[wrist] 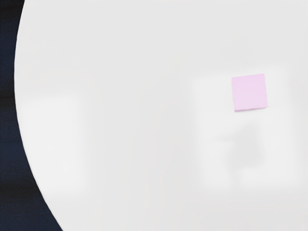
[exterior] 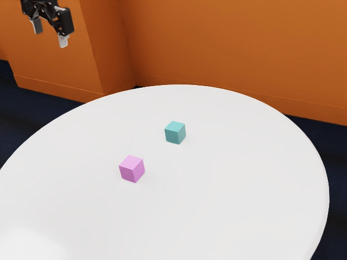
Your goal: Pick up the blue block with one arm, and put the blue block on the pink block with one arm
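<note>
A blue-green block [exterior: 175, 132] rests near the middle of the round white table [exterior: 233, 195]. The pink block [exterior: 132, 168] stands a short way in front of it, toward the exterior view's left, apart from it. My gripper [exterior: 50, 32] hangs high above the table's far left edge, open, with nothing between its fingers. From the wrist camera I look straight down on the pink block [wrist: 249, 92] and the white tabletop [wrist: 134, 125].
Orange walls [exterior: 233, 49] rise behind the table, with a dark floor [exterior: 32, 103] around it. The table's curved edge [wrist: 24, 139] runs past dark floor in the wrist view.
</note>
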You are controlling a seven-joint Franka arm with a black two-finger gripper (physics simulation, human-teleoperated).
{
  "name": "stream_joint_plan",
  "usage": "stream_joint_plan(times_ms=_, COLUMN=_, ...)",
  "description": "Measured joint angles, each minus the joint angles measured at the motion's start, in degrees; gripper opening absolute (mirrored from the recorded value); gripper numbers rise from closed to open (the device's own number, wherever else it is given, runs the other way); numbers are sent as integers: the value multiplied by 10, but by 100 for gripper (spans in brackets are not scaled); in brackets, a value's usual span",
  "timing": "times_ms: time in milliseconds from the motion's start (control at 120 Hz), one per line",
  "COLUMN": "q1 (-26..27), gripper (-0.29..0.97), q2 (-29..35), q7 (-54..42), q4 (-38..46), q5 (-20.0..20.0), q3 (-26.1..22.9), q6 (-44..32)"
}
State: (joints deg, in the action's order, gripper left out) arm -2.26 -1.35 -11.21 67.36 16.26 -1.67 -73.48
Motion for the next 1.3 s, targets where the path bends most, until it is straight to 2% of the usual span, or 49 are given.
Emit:
stream_joint_plan(times_ms=150, q1=-8, gripper=68, q2=-19, q7=4, q4=-3, q5=-1, q3=-9, q6=-4)
stream_joint_plan(times_ms=317, q1=5, gripper=68, q2=-158, q7=21, q4=-18, q5=-22, q3=-37, q6=-93)
stream_joint_plan(times_ms=433, q1=5, gripper=68, q2=-268, q7=30, q4=-71, q5=-26, q3=-41, q6=-138)
stream_joint_plan(times_ms=575, q1=-2, gripper=68, q2=-360, q7=39, q4=-92, q5=-28, q3=-40, q6=-208)
stream_joint_plan(times_ms=750, q1=-6, gripper=68, q2=-426, q7=48, q4=-95, q5=-30, q3=-38, q6=-316)
stream_joint_plan(times_ms=858, q1=-6, gripper=68, q2=-479, q7=52, q4=-131, q5=-31, q3=-42, q6=-371)
stream_joint_plan(times_ms=942, q1=-15, gripper=68, q2=-513, q7=55, q4=-158, q5=-32, q3=-69, q6=-410)
stream_joint_plan(times_ms=1042, q1=-25, gripper=68, q2=-540, q7=62, q4=-166, q5=-45, q3=-90, q6=-452)
stream_joint_plan(times_ms=1300, q1=-37, gripper=68, q2=-569, q7=99, q4=-166, q5=-87, q3=-95, q6=-521)
